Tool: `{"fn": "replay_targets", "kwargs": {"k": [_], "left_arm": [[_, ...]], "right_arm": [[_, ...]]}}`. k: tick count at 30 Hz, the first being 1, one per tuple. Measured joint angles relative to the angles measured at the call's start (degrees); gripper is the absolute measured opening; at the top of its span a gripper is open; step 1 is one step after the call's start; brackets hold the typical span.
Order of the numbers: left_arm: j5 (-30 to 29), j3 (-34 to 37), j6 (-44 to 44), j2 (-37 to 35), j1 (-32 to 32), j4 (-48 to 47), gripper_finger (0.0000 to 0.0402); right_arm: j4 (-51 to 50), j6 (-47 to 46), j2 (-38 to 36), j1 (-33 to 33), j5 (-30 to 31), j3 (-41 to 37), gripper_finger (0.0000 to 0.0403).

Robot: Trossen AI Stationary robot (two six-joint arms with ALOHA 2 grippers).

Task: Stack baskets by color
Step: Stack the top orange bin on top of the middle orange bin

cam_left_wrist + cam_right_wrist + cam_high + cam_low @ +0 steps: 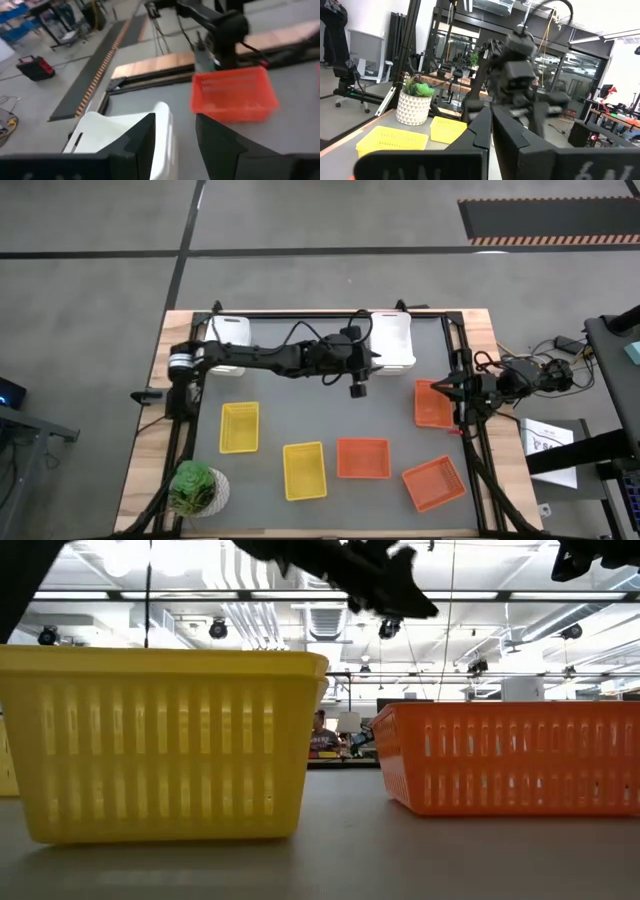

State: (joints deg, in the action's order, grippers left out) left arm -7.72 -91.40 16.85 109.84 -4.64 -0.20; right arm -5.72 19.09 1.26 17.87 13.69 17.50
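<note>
Two white baskets stand at the table's far edge, one at the left (228,340) and one right of the middle (392,338). Two yellow baskets (239,427) (304,470) and three orange baskets (433,402) (363,458) (434,483) rest on their bases on the near half. My left gripper (376,359) is open and hovers at the near edge of the right white basket (120,135), with nothing between its fingers (142,135). My right gripper (450,387) is shut and waits at the table's right edge, beside the far orange basket.
A green potted plant (197,488) stands at the near left corner. A black frame rail (462,350) runs along the table's sides. A strip of bare grey tabletop (320,415) lies between the white baskets and the coloured ones.
</note>
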Motion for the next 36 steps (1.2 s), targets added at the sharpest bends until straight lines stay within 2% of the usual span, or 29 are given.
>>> {"fn": "replay_targets", "kwargs": {"k": [4,10,21,29,36], "left_arm": [[0.2,2.3,0.2,-3.9,2.4,-6.9,0.0125],[0.2,10.4,-0.5,-12.2,5.9,-13.3,0.0125],[-0.4,28.6,-13.4,-28.9,8.1,-12.9,0.0125],[-7.3,37.2,-14.7,-38.0,8.1,-9.8,0.0125],[-10.4,42.3,-14.5,-43.9,8.1,-8.9,0.0125]], "right_arm": [[0.1,-0.5,0.0,0.0,1.3,0.0,0.0009],[0.1,-1.7,0.2,0.0,3.0,0.0,0.0009],[4.1,-4.6,2.9,0.0,4.9,0.0,0.0009],[12.6,-6.9,13.5,0.0,5.0,1.3,0.0009],[10.4,-19.8,26.2,0.0,5.9,8.6,0.0009]]}}
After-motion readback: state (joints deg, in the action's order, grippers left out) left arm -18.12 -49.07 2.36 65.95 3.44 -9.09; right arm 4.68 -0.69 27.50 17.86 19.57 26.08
